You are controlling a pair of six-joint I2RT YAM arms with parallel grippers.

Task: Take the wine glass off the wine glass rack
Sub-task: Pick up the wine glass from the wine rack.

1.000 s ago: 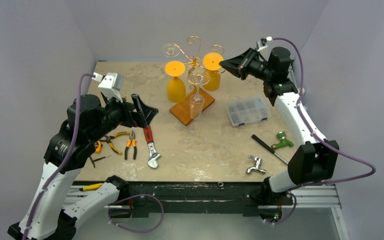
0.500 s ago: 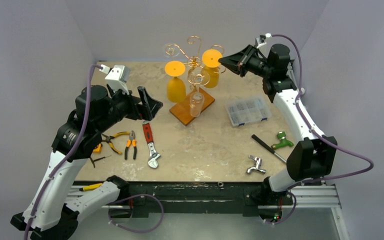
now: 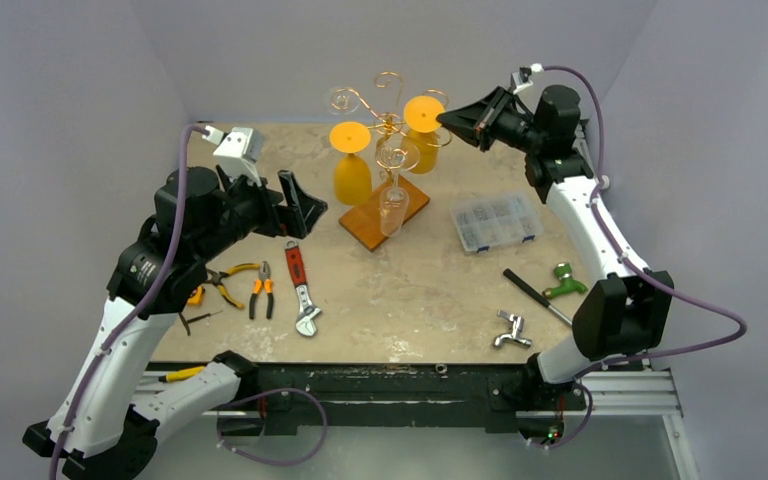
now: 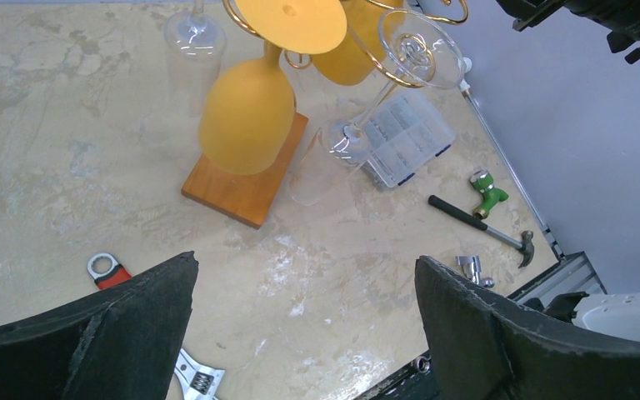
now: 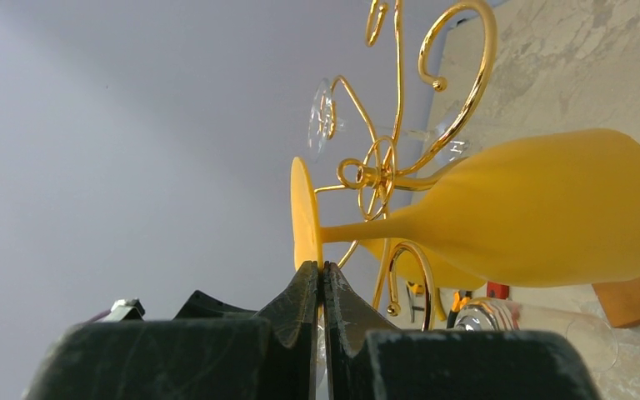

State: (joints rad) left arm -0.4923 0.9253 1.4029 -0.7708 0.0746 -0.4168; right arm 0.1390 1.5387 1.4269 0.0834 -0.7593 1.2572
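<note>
Since a second ago the left arm (image 3: pixel 190 215) has pushed forward, bringing its jaws, spread wide, nearer the wine glass rack (image 3: pixel 362 224); the right arm (image 3: pixel 560 115) has barely shifted. This looks like the removal step: one yellow glass is gripped by its foot. Four glasses hang upside down from the rack's golden curls at the far middle of the bench (image 3: pixel 430 290), two yellow and two clear. The nearer yellow wine glass (image 4: pixel 246 117) sits ahead of and above the left jaws, well apart from them. The right jaws, pressed together, grip the foot of the other yellow glass (image 5: pixel 542 221) at its rim. Next, I judge, the right jaws must slide the foot out along its curl.
</note>
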